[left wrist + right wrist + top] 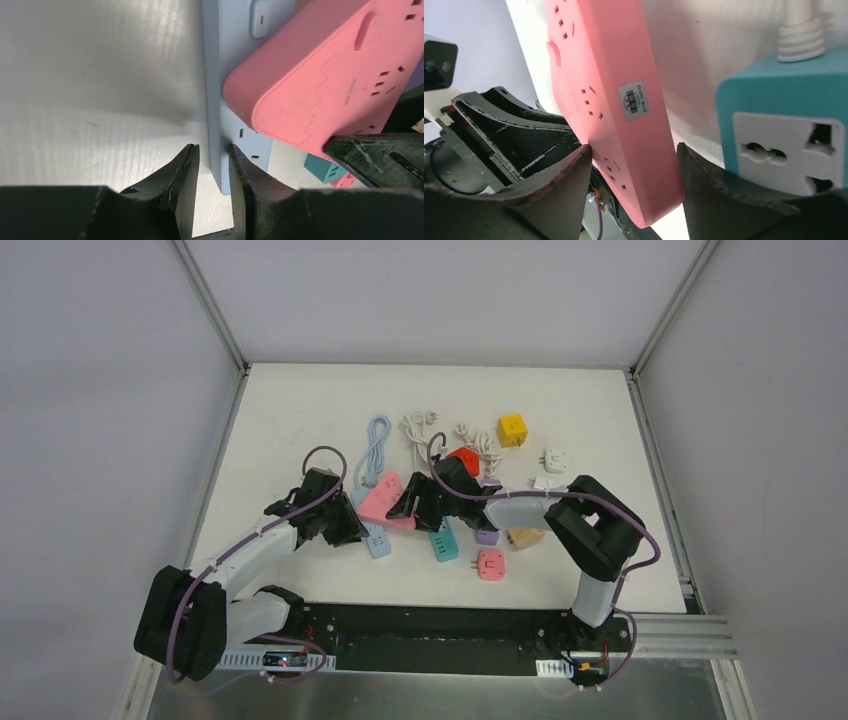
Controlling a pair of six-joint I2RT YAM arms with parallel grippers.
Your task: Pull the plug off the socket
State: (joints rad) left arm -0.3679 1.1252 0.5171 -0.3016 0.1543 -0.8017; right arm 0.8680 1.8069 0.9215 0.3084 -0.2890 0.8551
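Black fingers [186, 172] of the left tool [212, 175] are seen opening from a narrow gap at the end of the light-blue power strip [220, 95], apparently so that it can be gripped as the socket side. Around the pink power strip [609, 95], which lies partly across the blue one, the right tool [634, 170] is set with its jaws spread to the strip's width and touching both flanks. From this it is judged that the two are meant to be drawn apart, though no plug joining them can be made out.

One power strip [320, 75] lies tilted across another power strip [220, 75] on the worktop [90, 90], with a socket adapter [789, 125] just beside it.
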